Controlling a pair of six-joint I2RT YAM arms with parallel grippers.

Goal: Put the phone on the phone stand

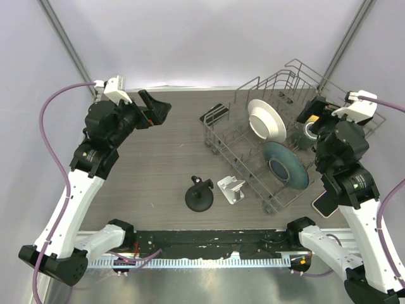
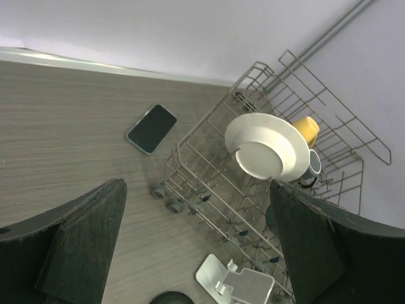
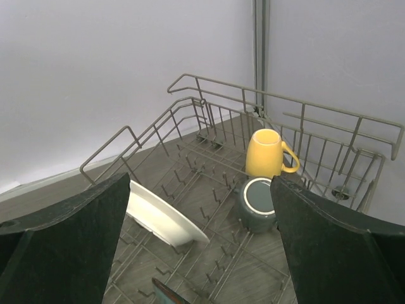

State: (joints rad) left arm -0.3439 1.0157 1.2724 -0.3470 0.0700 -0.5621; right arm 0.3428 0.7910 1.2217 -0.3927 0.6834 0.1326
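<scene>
The phone (image 2: pixel 152 128), dark and flat, lies on the table just left of the dish rack's far corner; it also shows in the top view (image 1: pixel 214 114). The silver phone stand (image 1: pixel 231 189) stands empty near the rack's front left side, and shows at the bottom of the left wrist view (image 2: pixel 237 285). My left gripper (image 1: pixel 155 107) is open and empty, raised over the back left of the table, left of the phone. My right gripper (image 1: pixel 316 126) is open and empty above the rack's right end.
A wire dish rack (image 1: pixel 297 79) fills the right half, holding a white plate (image 1: pixel 264 120), a blue plate (image 1: pixel 286 166), a yellow mug (image 3: pixel 266 154) and a grey mug (image 3: pixel 261 202). A black round-based mount (image 1: pixel 199 197) stands left of the stand. A flat light-edged object (image 1: pixel 324 204) lies by the rack's front right.
</scene>
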